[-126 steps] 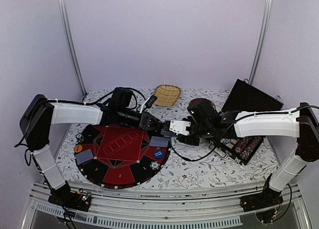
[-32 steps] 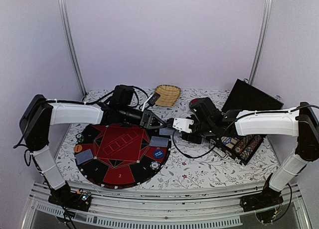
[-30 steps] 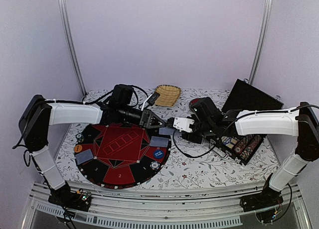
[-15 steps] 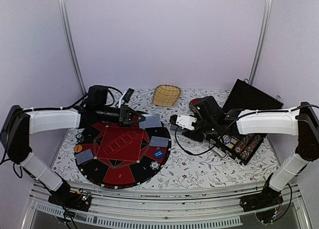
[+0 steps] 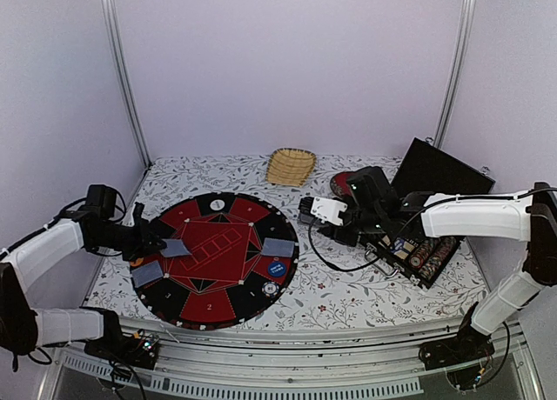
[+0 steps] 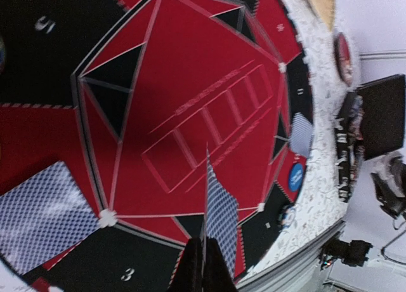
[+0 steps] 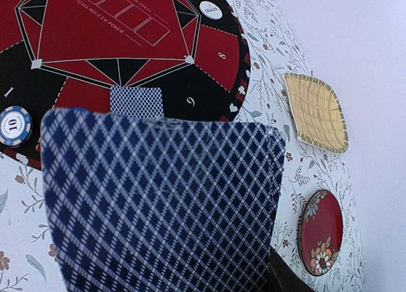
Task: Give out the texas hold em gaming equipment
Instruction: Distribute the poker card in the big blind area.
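**Left claw swings a single card to the mat's left side**

Half a second ago the left claw (image 5: pixel 164 243) hung over the far rim of the poker mat (image 5: pixel 213 252). Now it sits at the mat's left edge, closed on one card (image 6: pixel 222 209) that the left wrist view shows almost edge-on, just ahead of the claw. The right claw (image 5: pixel 306 213) has barely shifted and grips a squared-up stack of cards (image 7: pixel 158 197).

That stack fills the right wrist view and hides the right claw's own fingers. Beyond it lie a dealt card (image 7: pixel 136 101), a striped chip (image 7: pixel 14 126) and the dealer button (image 7: pixel 210 10).

To the right of the right claw, an open black case (image 5: pixel 439 172) holds rows of chips (image 5: pixel 419 254), too small to count. A woven basket (image 7: pixel 315 111) and a red plate (image 7: pixel 321 232) lie beyond it on the worktop.
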